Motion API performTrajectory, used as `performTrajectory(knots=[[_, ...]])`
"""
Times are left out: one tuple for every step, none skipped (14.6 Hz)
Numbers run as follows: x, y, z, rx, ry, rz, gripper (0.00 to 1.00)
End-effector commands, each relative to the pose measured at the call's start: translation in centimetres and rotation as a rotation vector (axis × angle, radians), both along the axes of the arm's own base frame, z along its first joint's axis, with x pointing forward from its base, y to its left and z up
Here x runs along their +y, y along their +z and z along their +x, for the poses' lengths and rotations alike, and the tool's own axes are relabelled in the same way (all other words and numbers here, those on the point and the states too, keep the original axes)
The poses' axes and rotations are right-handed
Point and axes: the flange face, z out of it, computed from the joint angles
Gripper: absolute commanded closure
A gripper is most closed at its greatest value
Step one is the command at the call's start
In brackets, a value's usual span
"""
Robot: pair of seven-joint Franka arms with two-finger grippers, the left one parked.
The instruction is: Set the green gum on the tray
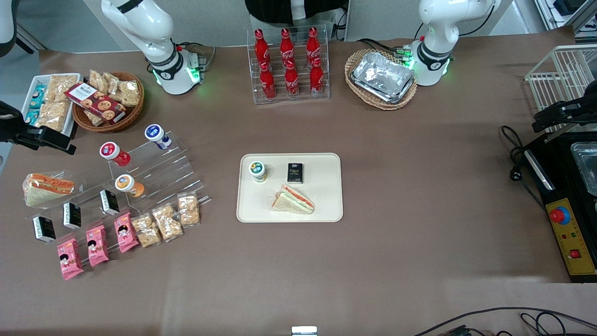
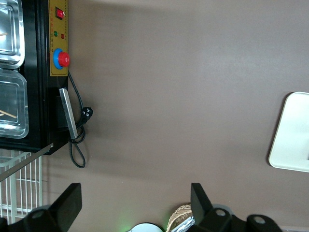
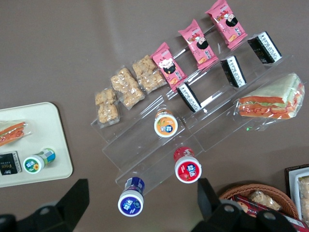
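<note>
Gripper (image 3: 140,203): jaws spread, holding nothing, high above the clear stepped rack (image 3: 193,125) at the working arm's end of the counter (image 1: 419,186). Green gum (image 1: 257,171) stands upright on the tray (image 1: 326,212), near one corner, beside a small black box (image 1: 295,172) and a wrapped sandwich (image 1: 293,199). Judgement: placement looks done; best to keep the arm clear. Gum: round, hard plastic. Tray: flat, smooth, cream, low rim.

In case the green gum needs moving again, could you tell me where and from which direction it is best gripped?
The green gum stands upright on the tray, so come straight down and close across the round body just under the lid. The black box and sandwich stand apart from it. The gripper hovers open above the clear stand.
</note>
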Motion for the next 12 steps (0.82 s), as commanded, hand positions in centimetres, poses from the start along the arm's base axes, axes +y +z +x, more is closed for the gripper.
performTrajectory(knots=[[0.8,-0.7,0.7,0.003,0.034,0.028,0.0],[0.7,-0.5,0.7,0.001,0.034,0.021,0.0],[-0.9,-0.6,0.6,0.0,0.011,0.024,0.0],[-1.4,-0.3,0.4,-0.002,0.026,0.022,0.0],[-2.8,-0.3,0.2,-0.005,0.035,0.024,0.0],[-4.0,-0.3,0.0,-0.009,0.037,0.029,0.0],[-4.4,-0.3,0.0,-0.008,0.035,0.024,0.0],[-5.1,-0.4,-0.2,-0.007,0.028,0.022,0.0],[-5.8,-0.4,-0.3,-0.005,0.032,0.024,0.0],[-5.1,-0.5,-0.2,-0.002,0.052,0.024,0.0],[-4.6,-0.5,-0.2,0.0,0.054,0.024,0.0],[-4.1,-0.3,-0.2,0.001,0.059,0.022,0.0]])
